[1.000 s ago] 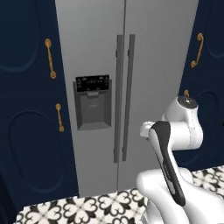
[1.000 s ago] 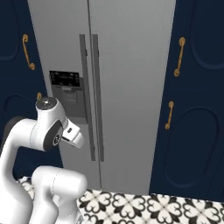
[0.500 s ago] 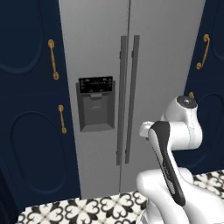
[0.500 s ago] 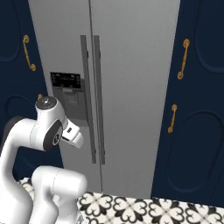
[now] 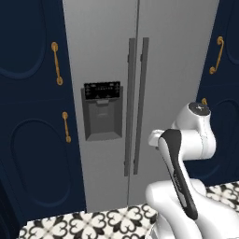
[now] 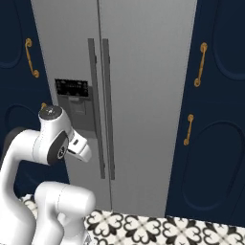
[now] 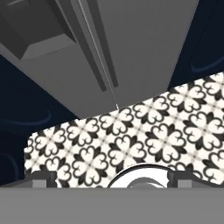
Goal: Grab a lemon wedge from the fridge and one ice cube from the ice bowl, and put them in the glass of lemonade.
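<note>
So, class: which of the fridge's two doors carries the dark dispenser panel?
The left door of the fridge; the dispenser panel sits there, while the right door is plain steel.

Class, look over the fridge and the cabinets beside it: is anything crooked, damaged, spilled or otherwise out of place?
Nothing stands out. The fridge has both doors shut, its handles hang straight and parallel, and the dispenser panel looks intact. The navy cabinets are shut, and the patterned floor shows no spill.

A kitchen: steel fridge between navy cabinets, patterned tile floor.
</note>
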{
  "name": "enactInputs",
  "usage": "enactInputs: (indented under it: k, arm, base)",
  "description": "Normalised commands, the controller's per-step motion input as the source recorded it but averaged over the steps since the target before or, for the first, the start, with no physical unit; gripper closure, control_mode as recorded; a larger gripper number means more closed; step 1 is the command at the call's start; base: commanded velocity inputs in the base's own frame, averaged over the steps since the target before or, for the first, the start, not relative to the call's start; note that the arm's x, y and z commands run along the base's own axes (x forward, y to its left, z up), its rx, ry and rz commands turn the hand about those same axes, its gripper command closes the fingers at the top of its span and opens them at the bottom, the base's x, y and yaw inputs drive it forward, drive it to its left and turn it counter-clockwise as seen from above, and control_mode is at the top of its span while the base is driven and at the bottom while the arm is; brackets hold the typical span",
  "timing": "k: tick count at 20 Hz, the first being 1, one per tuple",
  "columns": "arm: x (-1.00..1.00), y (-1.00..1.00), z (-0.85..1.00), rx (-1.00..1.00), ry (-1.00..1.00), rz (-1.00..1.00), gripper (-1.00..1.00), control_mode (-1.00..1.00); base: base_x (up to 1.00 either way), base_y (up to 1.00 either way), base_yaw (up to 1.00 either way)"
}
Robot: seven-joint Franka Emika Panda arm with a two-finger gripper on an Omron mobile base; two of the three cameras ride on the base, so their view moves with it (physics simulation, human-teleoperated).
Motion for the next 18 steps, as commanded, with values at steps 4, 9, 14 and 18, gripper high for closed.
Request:
enactInputs:
  k: [4, 9, 14, 18]
  arm:
    - [0.59, 0.00, -0.01, 0.00, 0.00, 0.00, -1.00, -1.00]
    - [1.00, -0.12, -0.06, 0.01, 0.00, -0.01, -1.00, -1.00]
    - [0.46, -0.03, 0.53, -0.09, -0.20, -0.02, -1.00, -1.00]
    - [-0.02, 0.23, 1.00, -0.17, -0.53, -0.09, -1.00, -1.00]
  base:
    - [0.00, 0.00, 0.00]
    - [0.00, 0.00, 0.00]
    - [0.00, 0.00, 0.00]
    - [0.00, 0.00, 0.00]
